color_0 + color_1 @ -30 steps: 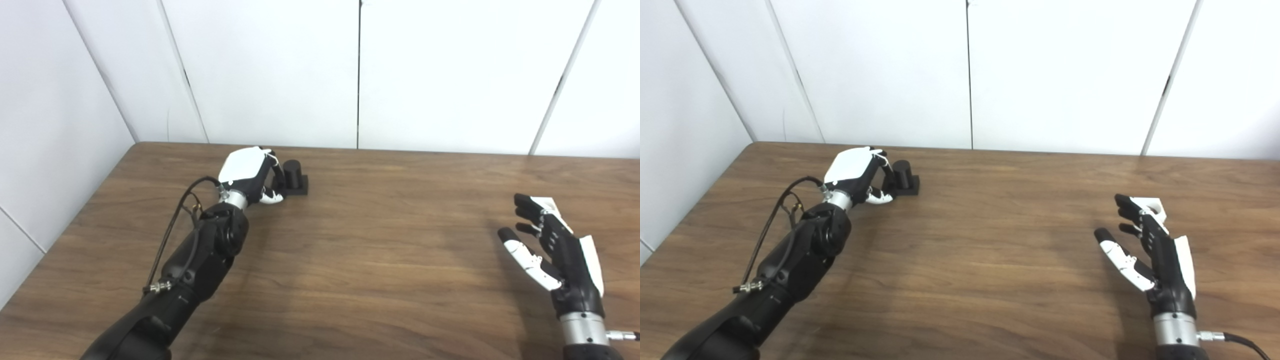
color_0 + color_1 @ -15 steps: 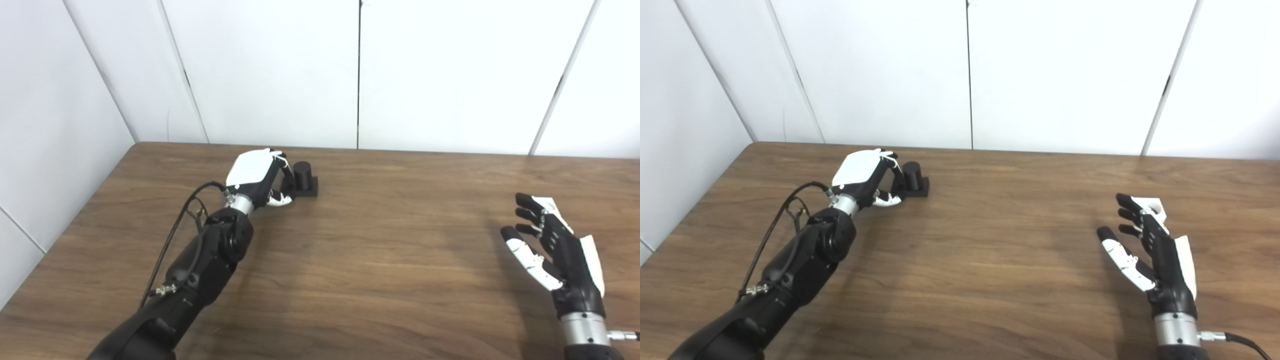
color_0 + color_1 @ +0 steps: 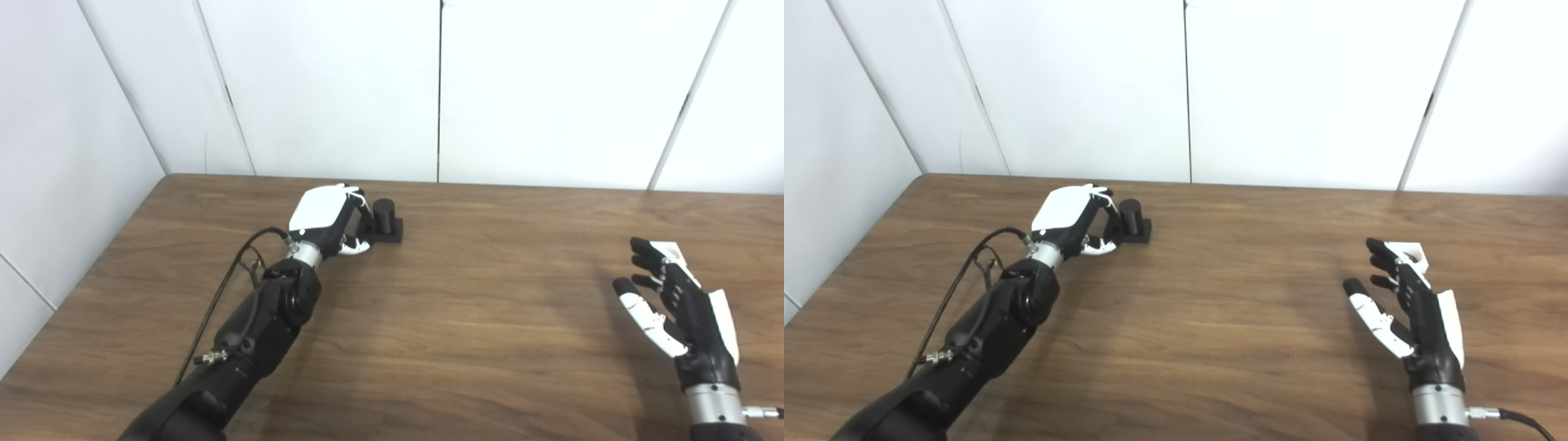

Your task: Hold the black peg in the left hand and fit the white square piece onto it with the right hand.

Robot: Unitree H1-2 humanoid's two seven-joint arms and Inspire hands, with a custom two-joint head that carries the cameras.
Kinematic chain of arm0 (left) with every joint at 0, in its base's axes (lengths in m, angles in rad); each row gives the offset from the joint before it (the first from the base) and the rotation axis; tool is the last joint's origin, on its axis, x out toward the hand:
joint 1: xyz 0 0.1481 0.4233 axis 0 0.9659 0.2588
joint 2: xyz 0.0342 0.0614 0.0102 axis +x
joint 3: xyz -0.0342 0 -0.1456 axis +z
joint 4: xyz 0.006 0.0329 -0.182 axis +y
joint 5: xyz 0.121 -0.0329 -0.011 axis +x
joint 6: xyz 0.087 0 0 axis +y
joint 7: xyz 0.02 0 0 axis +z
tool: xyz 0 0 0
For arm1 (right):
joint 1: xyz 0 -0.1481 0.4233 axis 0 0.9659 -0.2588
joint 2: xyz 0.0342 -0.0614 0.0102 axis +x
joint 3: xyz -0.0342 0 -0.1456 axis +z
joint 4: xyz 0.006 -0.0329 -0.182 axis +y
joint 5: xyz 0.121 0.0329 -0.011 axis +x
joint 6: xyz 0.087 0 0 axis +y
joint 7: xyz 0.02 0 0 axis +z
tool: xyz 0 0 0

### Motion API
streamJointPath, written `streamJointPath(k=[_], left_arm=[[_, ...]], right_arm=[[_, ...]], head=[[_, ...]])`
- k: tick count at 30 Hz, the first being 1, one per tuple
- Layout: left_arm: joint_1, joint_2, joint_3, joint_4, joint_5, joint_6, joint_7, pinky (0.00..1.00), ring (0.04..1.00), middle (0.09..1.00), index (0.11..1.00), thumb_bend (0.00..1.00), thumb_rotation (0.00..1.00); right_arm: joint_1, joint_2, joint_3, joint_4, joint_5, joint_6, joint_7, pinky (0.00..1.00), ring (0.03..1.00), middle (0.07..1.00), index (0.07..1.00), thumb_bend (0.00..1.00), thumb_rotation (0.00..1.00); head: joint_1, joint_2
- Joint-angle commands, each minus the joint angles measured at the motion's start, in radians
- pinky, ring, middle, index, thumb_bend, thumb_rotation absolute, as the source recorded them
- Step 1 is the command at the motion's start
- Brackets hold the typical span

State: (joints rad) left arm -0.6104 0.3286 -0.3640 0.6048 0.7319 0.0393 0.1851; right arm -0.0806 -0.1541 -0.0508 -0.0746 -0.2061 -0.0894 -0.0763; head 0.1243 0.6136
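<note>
The black peg (image 3: pixel 386 215), a short cylinder on a square black base, stands at the far left-centre of the wooden table (image 3: pixel 465 318). My left hand (image 3: pixel 327 220) sits against its left side, fingers curled onto the cylinder and thumb by the base. The white square piece (image 3: pixel 1413 252) lies on the table at the right, partly hidden behind the fingertips of my right hand (image 3: pixel 677 306). That hand is open with its palm facing left, fingers spread, and it holds nothing.
White wall panels (image 3: pixel 343 92) close off the table's far edge and left side. A black cable (image 3: pixel 226 288) loops beside my left forearm. Bare wood stretches between the two hands.
My left hand has slid to the right and a little nearer, and the black peg has moved along with it. The right hand and the white piece have stayed in place.
</note>
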Motion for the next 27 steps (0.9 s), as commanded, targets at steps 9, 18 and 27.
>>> streamJointPath(k=[9, 18, 27], left_arm=[[-0.057, -0.03, -0.031, 0.075, 0.005, -0.046, 0.006, 0.9, 0.922, 0.863, 0.491, 0.52, 0.06], [-0.075, -0.062, -0.054, 0.103, 0.001, -0.079, 0.012, 0.89, 0.92, 0.862, 0.491, 0.52, 0.06], [-0.081, -0.094, -0.079, 0.125, -0.012, -0.14, 0.018, 0.89, 0.917, 0.857, 0.491, 0.52, 0.06]], right_arm=[[-0.015, 0.003, -0.009, -0.053, 0.0, -0.006, -0.009, 0.73, 0.828, 0.847, 0.812, 0.54, 0.55], [-0.011, 0.008, -0.011, -0.055, 0.005, -0.014, -0.013, 0.72, 0.816, 0.845, 0.81, 0.55, 0.53], [-0.007, 0.009, -0.013, -0.054, 0.008, -0.018, -0.013, 0.77, 0.843, 0.845, 0.811, 0.55, 0.54]], head=[[-0.011, 0.003], [-0.021, 0.003], [-0.034, 0.002]])
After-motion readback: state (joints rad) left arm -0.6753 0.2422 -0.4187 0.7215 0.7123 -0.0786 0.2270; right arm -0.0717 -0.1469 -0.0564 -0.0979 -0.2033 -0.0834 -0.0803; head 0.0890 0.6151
